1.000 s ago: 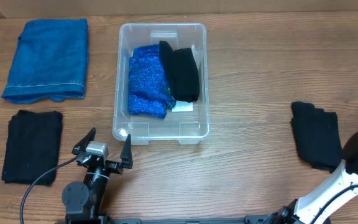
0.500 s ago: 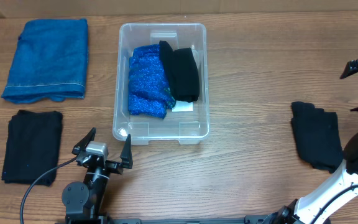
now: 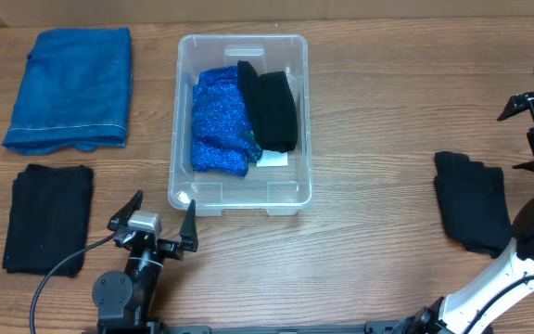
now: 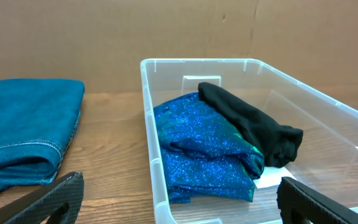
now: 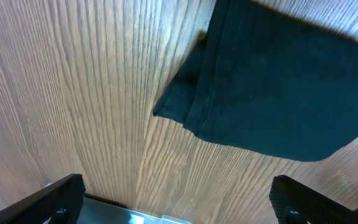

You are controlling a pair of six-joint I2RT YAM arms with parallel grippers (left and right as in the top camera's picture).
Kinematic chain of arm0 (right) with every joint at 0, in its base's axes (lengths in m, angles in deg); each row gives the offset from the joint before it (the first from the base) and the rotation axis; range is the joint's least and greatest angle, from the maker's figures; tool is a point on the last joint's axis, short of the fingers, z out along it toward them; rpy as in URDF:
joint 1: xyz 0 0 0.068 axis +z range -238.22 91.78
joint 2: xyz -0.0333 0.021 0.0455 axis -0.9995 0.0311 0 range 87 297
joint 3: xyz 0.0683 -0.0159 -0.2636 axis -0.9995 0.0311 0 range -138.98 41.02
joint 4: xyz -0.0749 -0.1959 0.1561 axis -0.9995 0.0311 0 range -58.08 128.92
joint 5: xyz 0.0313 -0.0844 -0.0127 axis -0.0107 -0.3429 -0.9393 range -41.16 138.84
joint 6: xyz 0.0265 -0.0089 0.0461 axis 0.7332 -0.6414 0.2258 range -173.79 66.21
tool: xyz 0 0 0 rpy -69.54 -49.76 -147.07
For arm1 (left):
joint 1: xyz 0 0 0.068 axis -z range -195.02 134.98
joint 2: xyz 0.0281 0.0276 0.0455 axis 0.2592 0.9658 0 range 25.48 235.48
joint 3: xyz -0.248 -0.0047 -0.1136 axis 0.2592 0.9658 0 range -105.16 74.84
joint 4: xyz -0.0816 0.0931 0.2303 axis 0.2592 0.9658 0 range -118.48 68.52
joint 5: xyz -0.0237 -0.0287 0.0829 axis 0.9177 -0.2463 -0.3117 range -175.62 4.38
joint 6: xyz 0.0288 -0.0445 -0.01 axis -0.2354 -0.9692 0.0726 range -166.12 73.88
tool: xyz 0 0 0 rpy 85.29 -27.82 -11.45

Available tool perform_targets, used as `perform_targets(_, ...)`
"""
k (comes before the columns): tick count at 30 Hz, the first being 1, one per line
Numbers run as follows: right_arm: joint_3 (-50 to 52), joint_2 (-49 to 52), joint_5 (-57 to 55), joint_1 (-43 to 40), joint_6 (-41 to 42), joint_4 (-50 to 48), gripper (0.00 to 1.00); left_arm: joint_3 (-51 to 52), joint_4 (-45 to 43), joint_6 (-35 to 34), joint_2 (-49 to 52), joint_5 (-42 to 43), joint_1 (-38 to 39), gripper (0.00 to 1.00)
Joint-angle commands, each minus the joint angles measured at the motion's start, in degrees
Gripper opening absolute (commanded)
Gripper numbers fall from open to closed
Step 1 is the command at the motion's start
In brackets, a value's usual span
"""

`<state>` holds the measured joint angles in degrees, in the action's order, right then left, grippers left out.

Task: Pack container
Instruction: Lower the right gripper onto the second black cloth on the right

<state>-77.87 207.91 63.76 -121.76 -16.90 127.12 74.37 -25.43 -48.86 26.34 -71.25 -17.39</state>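
Note:
The clear container (image 3: 176,121) stands at the table's middle. Inside lie a sparkly blue garment (image 3: 219,130) and a black garment (image 3: 272,109), with a white label (image 3: 272,160) showing beneath them. My left gripper (image 3: 163,206) is open and empty just in front of the container's near left corner. In the left wrist view the container wall (image 4: 148,124) and blue garment (image 4: 204,149) sit ahead of the left gripper (image 4: 180,190). At the right edge my right gripper (image 3: 508,141) hangs open and empty, just beyond a folded black cloth (image 3: 471,204). That black cloth (image 5: 278,81) lies at the upper right of the right wrist view above the right gripper (image 5: 176,186).
A folded blue towel (image 3: 69,88) lies at the far left, also seen as the blue towel (image 4: 23,124) in the left wrist view. A second folded black cloth (image 3: 49,218) rests in front of it, left of my left arm.
My right gripper has come in from the far right edge and moved nearer, toward the black cloth on the right. The left arm and the container's contents have not moved.

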Motion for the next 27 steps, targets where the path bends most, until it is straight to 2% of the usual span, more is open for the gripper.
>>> perform_targets(1, 0.1, -2.3, 0.1, 0.0, 0.9, 0.8, 1.00, 0.2, -0.1, 1.1, -0.6, 0.1, -0.3, 1.00)
perform_targets(3, 0.1, -2.9, -3.5, 0.0, 8.2, 1.9, 1.00, 0.2, -0.1, 1.1, -0.6, 0.1, -0.3, 1.00)
perform_targets(10, 0.1, -12.2, -16.2, 2.3, 20.9, 1.9, 1.00, 0.2, -0.1, 1.1, -0.6, 0.1, -0.3, 1.00)
perform_targets(14, 0.1, -19.5, -22.6, 4.7, 24.4, 1.9, 1.00, 0.2, -0.1, 1.1, -0.6, 0.1, -0.3, 1.00)
perform_targets(18, 1.3, -22.7, -23.5, 6.6, 24.7, 1.9, 1.00, 0.2, -0.1, 1.1, -0.6, 0.1, -0.3, 1.00)
perform_targets(20, 3.3, -23.0, -23.5, 6.9, 25.6, 1.9, 1.00, 0.2, -0.1, 1.1, -0.6, 0.1, -0.3, 1.00)
perform_targets(27, 19.6, -23.0, -23.9, 7.0, 32.2, 0.1, 1.00, 0.2, -0.1, 1.1, -0.6, 0.1, -0.3, 1.00)
